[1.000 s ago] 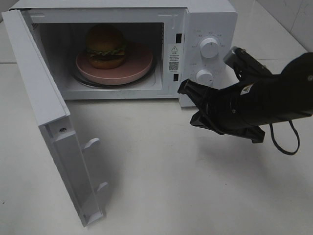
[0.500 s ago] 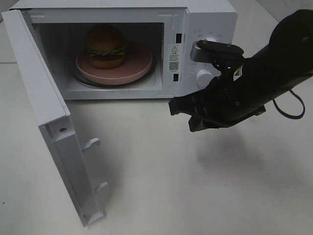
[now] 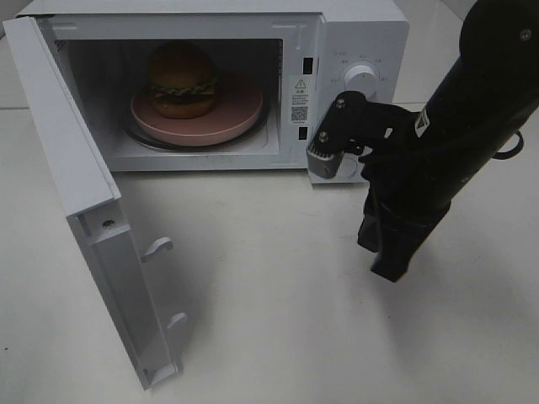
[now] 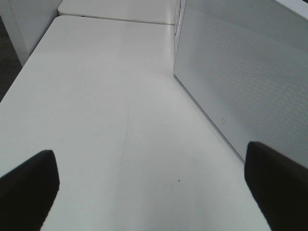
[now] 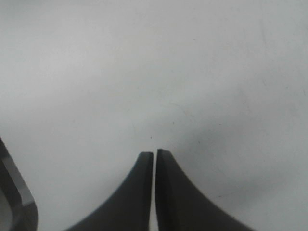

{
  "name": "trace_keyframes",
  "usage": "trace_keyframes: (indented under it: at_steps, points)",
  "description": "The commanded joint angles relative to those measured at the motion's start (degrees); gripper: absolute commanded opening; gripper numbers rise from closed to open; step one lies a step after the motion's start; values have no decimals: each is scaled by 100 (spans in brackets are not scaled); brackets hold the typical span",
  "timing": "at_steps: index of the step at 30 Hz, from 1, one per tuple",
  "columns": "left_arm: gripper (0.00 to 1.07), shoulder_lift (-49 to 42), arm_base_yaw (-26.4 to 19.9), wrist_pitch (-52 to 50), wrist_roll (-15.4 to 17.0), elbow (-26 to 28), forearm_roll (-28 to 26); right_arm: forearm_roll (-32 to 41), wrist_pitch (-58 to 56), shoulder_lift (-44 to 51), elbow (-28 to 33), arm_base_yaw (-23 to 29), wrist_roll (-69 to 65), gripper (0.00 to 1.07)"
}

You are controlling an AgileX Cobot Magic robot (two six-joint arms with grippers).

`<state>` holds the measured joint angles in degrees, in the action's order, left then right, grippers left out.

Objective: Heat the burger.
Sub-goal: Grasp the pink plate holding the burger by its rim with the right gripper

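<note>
Burger point(image 3: 182, 80) sits inside the microwave point(image 3: 362, 34), upright on the pink plate point(image 3: 240, 114), toward the plate's left-rear part rather than dead centre; bun on top, green lettuce frill showing under it. Plate rests on the glass turntable point(image 3: 139, 139), whose rim peeks out at the front-left. Microwave door point(image 3: 63, 160) is swung wide open to the left, its inner side w/ two latch hooks facing the cam, cavity fully exposed. Ctrl panel on the right of the cavity: upper knob point(image 3: 362, 76) visible, the lower one hidden behind the arm's grey wrist-cam mount point(image 3: 330, 151). Warning sticker point(image 3: 298, 84) on the strip betw. cavity and panel. Right gripper point(image 3: 389, 268) hangs in front of the ctrl panel, pointing nearly straight down at the white table point(image 3: 278, 320), well apart from the burger and not touching the microwave as far as the exterior view shows. In the right wrist view its fingers are pressed together w/ only a hairline slit, nothing pinched, bare tabletop below the right gripper point(image 5: 154, 153). Left arm is out of the exterior view; in the left wrist view the left gripper point(image 4: 149, 161) is spread wide, one dark fingertip point(image 4: 29, 185) at each side of the pic, nothing betw. them, over bare table beside a white panel w/ a fine dot pattern point(image 4: 250, 82). Can't tell for sure which part of the microwave that panel is.
</note>
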<state>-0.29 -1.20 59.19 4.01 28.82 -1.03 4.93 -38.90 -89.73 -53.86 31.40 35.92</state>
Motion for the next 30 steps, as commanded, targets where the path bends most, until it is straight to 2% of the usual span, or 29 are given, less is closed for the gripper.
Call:
trace_keyframes:
  at_steps: [1, 2, 5, 9, 11, 13, 14, 15, 16, 17, 18, 19, 20, 22, 23, 25, 30]
  points:
    - [100, -126, -6, -34, -11, -17, 11, -40, -252, 63, -29, 0, 1054, 5]
    - [100, -126, -6, -34, -11, -17, 11, -46, -344, 63, -29, 0, 1696, 6]
    - [100, -126, -6, -34, -11, -17, 11, -63, -361, 63, -29, 0, 2378, 7]
    - [100, -126, -6, -34, -11, -17, 11, -246, -361, 63, -29, 0, 2762, 10]
    - [100, -126, -6, -34, -11, -17, 11, -647, -361, 63, -29, 0, 2836, 22]
    - [100, -126, -6, -34, -11, -17, 11, -705, -350, 63, -29, 0, 2836, 25]
    - [100, -126, -6, -34, -11, -17, 11, -751, -327, 69, -29, 0, 2836, 35]
    - [100, -126, -6, -34, -11, -17, 11, -751, -327, 69, -29, 0, 2836, 35]
    - [100, -126, -6, -34, -11, -17, 11, -745, -309, 69, -29, 0, 2836, 41]
    - [100, -126, -6, -34, -11, -17, 11, -739, -235, 69, -29, 0, 2830, 53]
    - [100, -126, -6, -34, -11, -17, 11, -739, -235, 69, -29, 0, 2830, 53]
    - [100, -126, -6, -34, -11, -17, 11, -739, -166, 69, -29, 0, 2807, 60]
    - [100, -126, -6, -34, -11, -17, 11, -739, -166, 69, -29, 0, 2807, 60]
    - [100, -126, -6, -34, -11, -17, 11, -751, -17, 69, -29, 0, 2767, 87]
    - [100, -126, -6, -34, -11, -17, 11, -751, -17, 69, -29, 0, 2767, 87]
    - [100, -126, -6, -34, -11, -17, 11, -802, 29, 69, -29, 17, 2767, 97]
    - [100, -126, -6, -34, -11, -17, 11, -1077, 160, 69, -29, 17, 2767, 97]
